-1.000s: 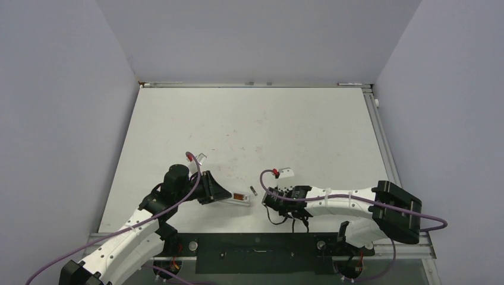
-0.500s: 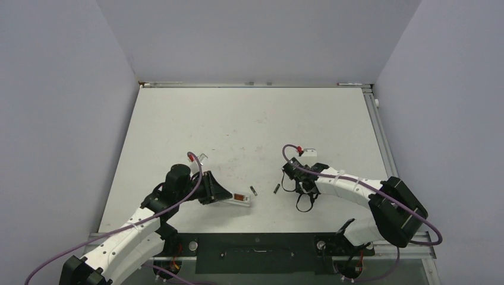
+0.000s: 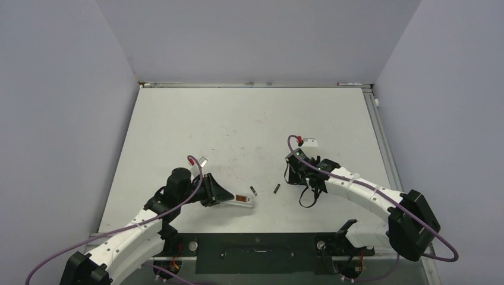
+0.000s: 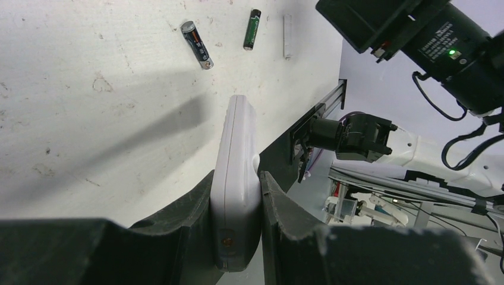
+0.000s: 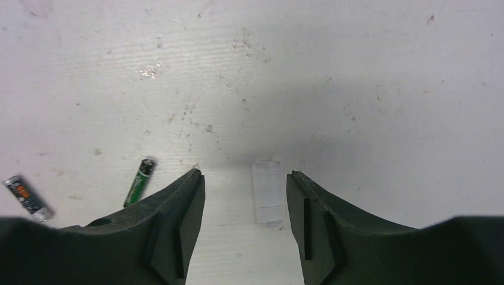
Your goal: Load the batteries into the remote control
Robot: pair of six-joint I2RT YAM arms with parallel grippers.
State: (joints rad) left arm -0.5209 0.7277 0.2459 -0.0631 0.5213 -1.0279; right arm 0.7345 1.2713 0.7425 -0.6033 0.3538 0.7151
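My left gripper (image 4: 236, 178) is shut on the white remote control (image 4: 235, 154), holding it edge-up just above the table; the top view shows the remote control (image 3: 245, 202) sticking out to the right of the left gripper (image 3: 223, 195). Two batteries lie on the table beyond it: a dark one with orange print (image 4: 197, 45) (image 3: 254, 191) and a green one (image 4: 252, 29) (image 3: 276, 189). My right gripper (image 5: 245, 175) (image 3: 295, 173) stands open, pointing down just right of the green battery (image 5: 139, 181). The other battery (image 5: 27, 198) lies further left.
A small white plastic cover (image 5: 267, 191) lies flat on the table between the right fingers, touching neither; it also shows as a thin white strip (image 4: 287, 35). The table's near edge and black rail (image 3: 255, 243) run close below the remote.
The right arm has swung away from the remote, to the right and further back, and its gripper has opened. The green battery now lies uncovered. The left gripper has kept its hold.
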